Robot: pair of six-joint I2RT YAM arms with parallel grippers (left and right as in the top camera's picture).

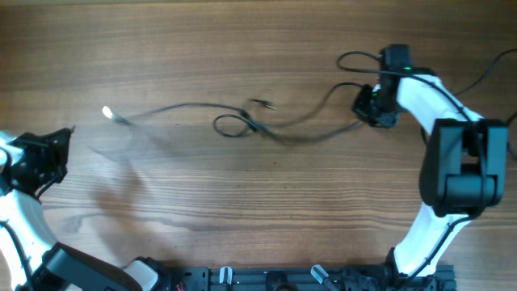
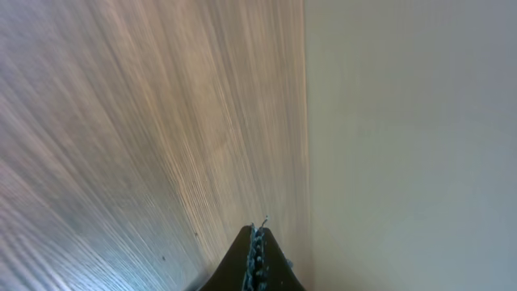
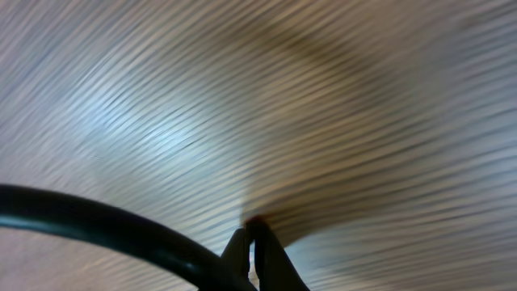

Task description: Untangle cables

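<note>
Reckoning we're maybe halfway: cables (image 1: 194, 107) lie strung out across mid desk (image 1: 242, 210), one knot (image 1: 238, 123) left at centre; left pincer (image 2: 257, 242) shut, empty; right pincer (image 3: 254, 234) shut by their end, grip unclear.

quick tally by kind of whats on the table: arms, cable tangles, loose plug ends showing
robot arms: 2 (left arm, right arm)
cable tangles: 1, number of cords in it cannot be told
plug ends showing: 2 (pale one, dark one)
total: 5
</note>
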